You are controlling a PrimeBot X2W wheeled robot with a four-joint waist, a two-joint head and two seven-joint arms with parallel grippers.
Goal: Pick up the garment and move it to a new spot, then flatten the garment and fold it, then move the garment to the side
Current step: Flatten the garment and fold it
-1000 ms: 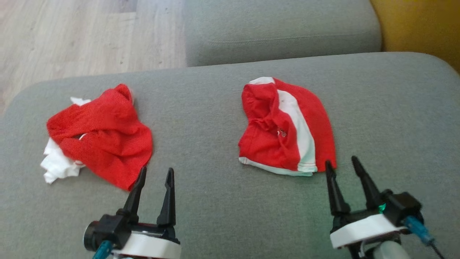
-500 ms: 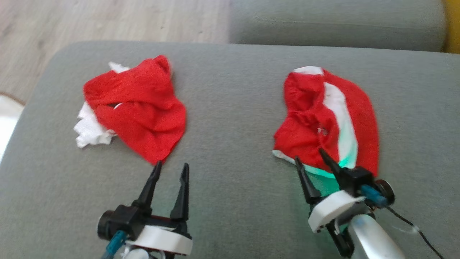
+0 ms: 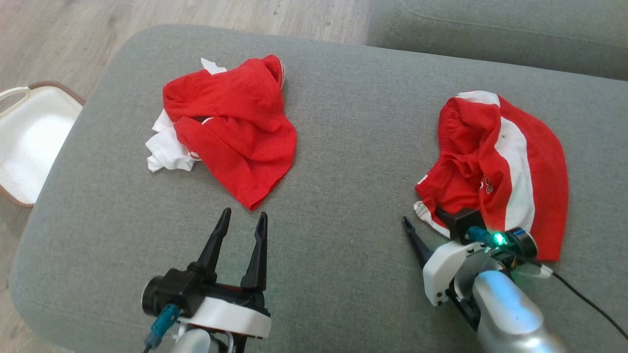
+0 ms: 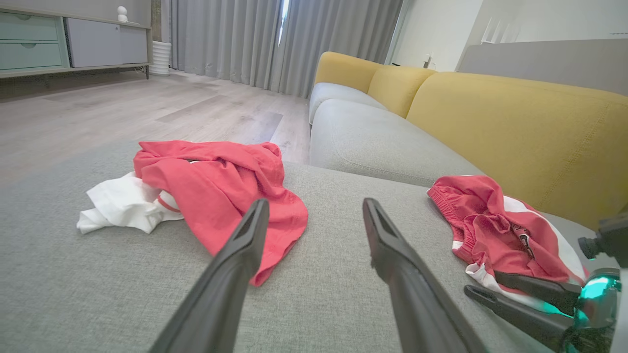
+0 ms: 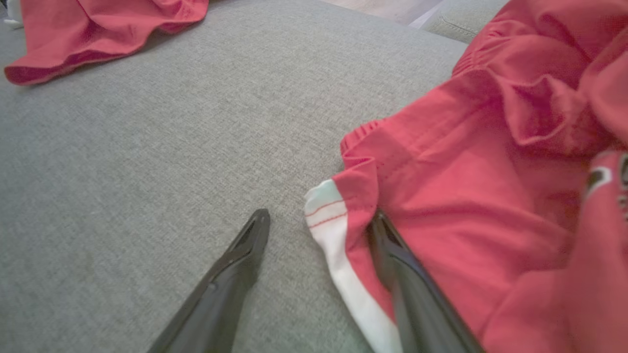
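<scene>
Left gripper [image 3: 245,214]: two long, tapering matte-black fingers on a black housing, backed by a white collar [image 3: 230,321]; a teal connector [image 3: 164,324] sits on its left side. Right gripper [image 5: 318,214]: same build, plus a lit green indicator [image 3: 499,239] and a thin black cable [image 3: 588,306] leading right. Its forearm [image 3: 510,314] is smooth, rounded and silver-grey.

On the cushion [image 3: 353,147], the first garment [image 3: 235,132] lies upper left of centre and the second garment [image 3: 500,162] at the right. The left gripper [image 3: 244,214] sits just below the first garment. The right gripper [image 5: 318,215] straddles the second garment's lower-left hem corner. A basket [image 3: 29,142] stands on the floor [image 3: 147,14] at the left edge.
</scene>
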